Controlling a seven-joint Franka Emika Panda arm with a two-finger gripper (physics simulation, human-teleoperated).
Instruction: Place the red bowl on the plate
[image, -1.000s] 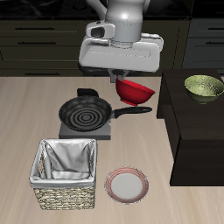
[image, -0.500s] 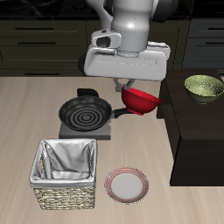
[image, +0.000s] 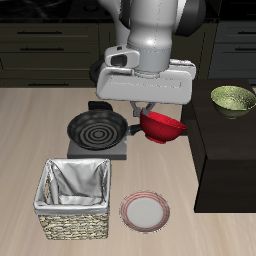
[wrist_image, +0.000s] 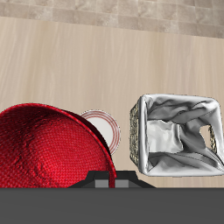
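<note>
Dark kitchen cabinets behind, pale wood table (image: 30, 140), black raised counter beside it carrying olive-green bowl (image: 233, 99). I have red bowl (image: 163, 127) lifted clear of table, beside frying pan (image: 98, 128) handle. Gripper (image: 146, 108) jaws clamped on bowl rim, so bowl hangs tilted. Plate (image: 146, 211) sits near front edge beside lined wicker basket (image: 73, 197); I judge carry only partway.
</note>
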